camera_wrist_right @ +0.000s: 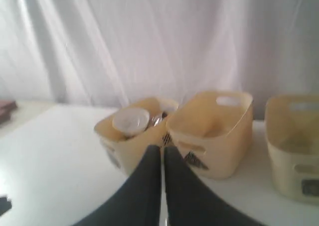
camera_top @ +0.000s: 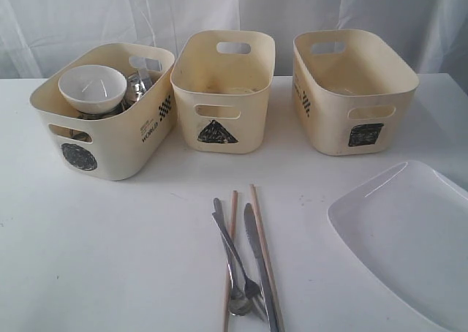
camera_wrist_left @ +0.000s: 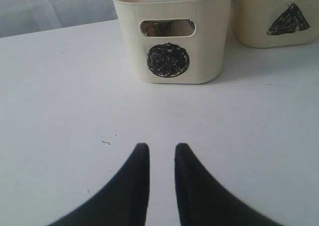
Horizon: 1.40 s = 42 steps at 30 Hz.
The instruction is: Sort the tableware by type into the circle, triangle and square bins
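Note:
The circle bin (camera_top: 121, 145) at the left holds a white bowl (camera_top: 92, 87) and steel mugs (camera_top: 137, 88). Two wooden chopsticks (camera_top: 231, 251) lie on the table in front of the triangle bin (camera_top: 248, 102). Between them lie a steel fork (camera_top: 228, 240), a spoon (camera_top: 239, 303) and a knife (camera_top: 257, 262). The large white plate (camera_top: 409, 237) lies at the front right, before the square bin (camera_top: 340, 91). My left gripper (camera_wrist_left: 160, 149) is open over bare table, facing the circle bin (camera_wrist_left: 204, 52). My right gripper (camera_wrist_right: 162, 150) is shut, raised and facing the bins. Neither gripper shows in the exterior view.
White curtains hang behind the table. The triangle bin (camera_wrist_right: 219, 136) and square bin (camera_wrist_right: 294, 151) stand side by side to the right of the circle bin (camera_wrist_right: 117, 149). The plate runs past the table's front right corner of the view.

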### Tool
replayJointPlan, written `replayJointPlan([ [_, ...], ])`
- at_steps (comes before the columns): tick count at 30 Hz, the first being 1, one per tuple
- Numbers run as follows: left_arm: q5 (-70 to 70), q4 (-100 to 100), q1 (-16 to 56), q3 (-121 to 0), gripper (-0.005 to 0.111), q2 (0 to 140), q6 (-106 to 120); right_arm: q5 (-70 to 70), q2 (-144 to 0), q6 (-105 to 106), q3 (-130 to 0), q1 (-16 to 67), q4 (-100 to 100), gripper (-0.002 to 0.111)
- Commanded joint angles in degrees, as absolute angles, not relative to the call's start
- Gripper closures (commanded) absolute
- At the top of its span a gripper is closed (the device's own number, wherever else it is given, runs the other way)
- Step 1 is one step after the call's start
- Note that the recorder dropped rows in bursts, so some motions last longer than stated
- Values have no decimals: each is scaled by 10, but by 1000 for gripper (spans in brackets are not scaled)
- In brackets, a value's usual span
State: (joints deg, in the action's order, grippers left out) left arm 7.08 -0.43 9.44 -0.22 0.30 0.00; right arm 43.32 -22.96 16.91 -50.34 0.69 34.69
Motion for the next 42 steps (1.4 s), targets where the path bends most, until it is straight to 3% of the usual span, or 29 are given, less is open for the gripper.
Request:
replayJointPlan([
  [1, 73, -5, 93, 0, 81, 0, -4, 525, -355, 248, -576, 11, 374, 83],
  [4, 73, -5, 93, 0, 81, 0, -4, 530, -406, 256, -597, 11, 348, 49],
  [6, 73, -5, 93, 0, 81, 0, -4, 521, -428, 258, -599, 11, 324, 36],
  [7, 73, -5, 93, 0, 81, 0, -4, 515, -437, 258, -599, 11, 312, 35],
  [12, 73, -5, 93, 0, 81, 0, -4, 468, -459, 257, -599, 11, 293, 36],
  [19, 73, -5, 93, 0, 81, 0, -4, 369, -458, 254, -599, 11, 327, 51],
  [32, 73, -5, 93, 0, 81, 0, -4, 528, -518, 156, -599, 11, 220, 53],
  [35, 73, -5, 93, 0, 81, 0, -4, 568, -554, 142, -598, 17, 204, 58],
  [42, 73, -5, 93, 0, 81, 0, -4, 536, -612, 149, -564, 82, 193, 61],
])
